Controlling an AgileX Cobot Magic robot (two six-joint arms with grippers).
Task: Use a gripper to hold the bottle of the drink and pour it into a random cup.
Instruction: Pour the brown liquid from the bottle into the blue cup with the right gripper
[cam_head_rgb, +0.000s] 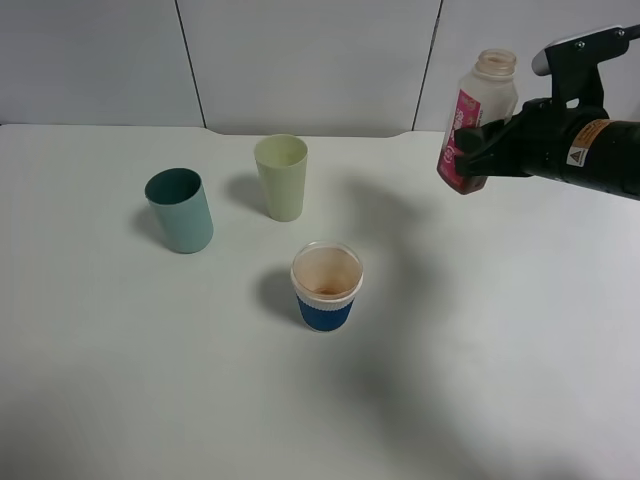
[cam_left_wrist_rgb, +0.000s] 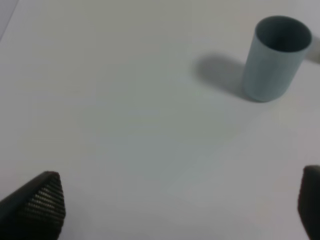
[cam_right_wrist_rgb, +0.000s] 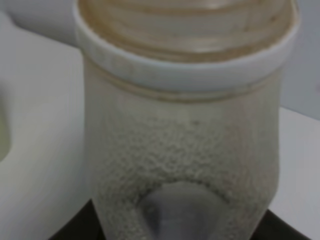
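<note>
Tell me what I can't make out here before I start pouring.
- Drink level in the bottle: exterior high, the right gripper and pink label cover the lower half; right wrist view is too close and blurred.
- Left gripper: left wrist shows only two fingertips, cut by the frame edge; absent from exterior high.
- Blue-sleeved cup: whether it holds liquid is too small to tell.

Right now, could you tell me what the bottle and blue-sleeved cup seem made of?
The bottle looks like translucent, matte whitish plastic, its wall pebbly up close. The cup seems white plastic or paper with a thin rim; its ribbed blue sleeve is possibly corrugated card.
</note>
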